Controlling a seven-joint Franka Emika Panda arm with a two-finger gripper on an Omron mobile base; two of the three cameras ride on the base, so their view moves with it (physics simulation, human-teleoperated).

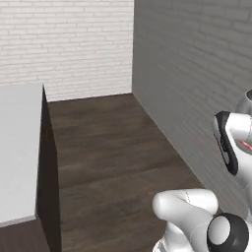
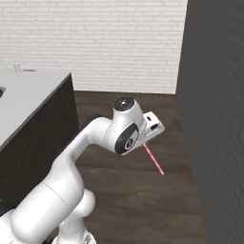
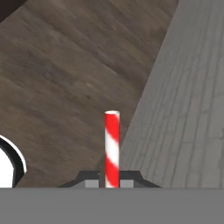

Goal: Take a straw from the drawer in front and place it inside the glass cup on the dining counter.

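Observation:
My gripper [image 3: 112,181] is shut on the red straw [image 3: 112,146] with pale stripes, which stands up between the two dark fingertips [image 3: 89,178]. From the right base the straw [image 2: 153,159] slants down and to the right from the hand, above the wooden floor. The dining counter [image 1: 19,147] with its white top and dark base lies to the left, apart from the arm, and appears again as the dining counter [image 2: 33,95]. At its far edge stands a small pale thing [image 2: 17,68], too small to tell as the glass cup. The drawer is out of view.
A grey wall [image 2: 214,119] runs close along the right side of the arm, also the grey wall [image 1: 197,74]. A white brick wall [image 1: 64,44] closes the back. Dark wooden floor [image 1: 108,147] lies open between counter and wall.

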